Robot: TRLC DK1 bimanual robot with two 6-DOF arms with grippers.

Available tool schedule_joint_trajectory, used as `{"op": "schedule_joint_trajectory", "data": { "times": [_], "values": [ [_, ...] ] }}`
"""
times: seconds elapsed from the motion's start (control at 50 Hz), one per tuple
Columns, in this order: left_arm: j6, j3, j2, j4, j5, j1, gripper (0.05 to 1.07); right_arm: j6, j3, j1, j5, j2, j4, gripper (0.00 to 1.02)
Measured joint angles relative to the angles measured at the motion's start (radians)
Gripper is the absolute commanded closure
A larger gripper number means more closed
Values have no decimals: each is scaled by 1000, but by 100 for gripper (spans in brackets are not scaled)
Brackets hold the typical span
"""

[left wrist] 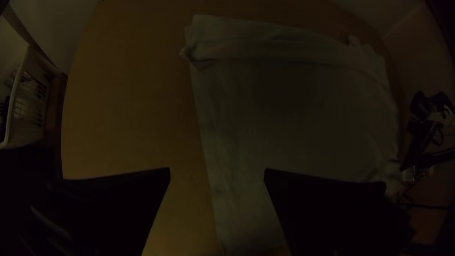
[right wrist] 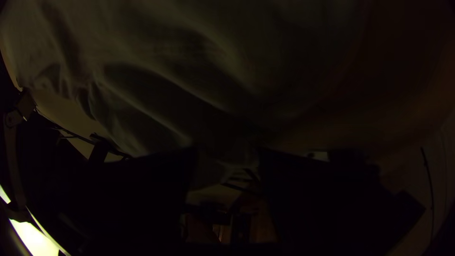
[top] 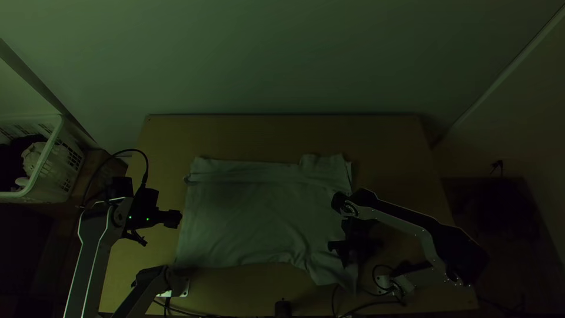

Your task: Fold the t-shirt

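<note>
The pale cloth t-shirt [top: 253, 212] is lying on the light wooden table [top: 282, 135]; at its nine o'clock the left black gripper [top: 172, 219] is standing unclosed, and at four o'clock the right black gripper [top: 344, 252] is holding its fingers apart

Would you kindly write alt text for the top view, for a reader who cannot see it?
A pale t-shirt lies mostly spread on a wooden table, creased toward its near right corner. The right arm hangs over its right side; the left gripper is by its left edge.
</note>
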Motion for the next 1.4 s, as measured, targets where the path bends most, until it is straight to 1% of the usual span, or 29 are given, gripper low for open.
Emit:
{"op": "schedule_joint_trajectory", "data": {
  "times": [0.02,0.04,0.12,0.24,0.34,0.44,0.58,0.72,0.94,1.0,1.04,1.34,1.4],
  "values": [
    [1,0,2,-1,0,1,12,0,0,0,-1,2,3,98],
    [5,0,4,-7,-1,1,12,0,1,-3,-2,4,5,100],
    [37,7,21,-66,-5,3,12,0,9,-10,-1,6,7,100],
    [127,8,36,-190,-18,5,12,0,24,-19,-2,6,7,100],
    [193,8,51,-268,-61,1,12,0,26,-19,-2,6,7,100],
    [225,-6,85,-294,-127,-32,12,0,26,-20,-2,6,7,100],
    [257,-64,122,-297,-163,-81,12,0,27,-19,-2,6,8,100],
    [280,-104,168,-284,-171,-106,12,0,27,-19,-2,7,15,100],
    [288,-163,208,-224,-216,-182,13,0,27,-19,-2,7,27,100],
    [288,-174,219,-204,-224,-201,19,0,27,-19,-2,7,28,100],
    [288,-187,223,-192,-231,-218,21,0,27,-20,-2,7,31,100],
    [287,-241,233,-148,-238,-370,22,0,27,-20,-2,19,40,100],
    [287,-246,244,-138,-248,-386,28,0,27,-20,-2,20,41,100]
  ]
}}
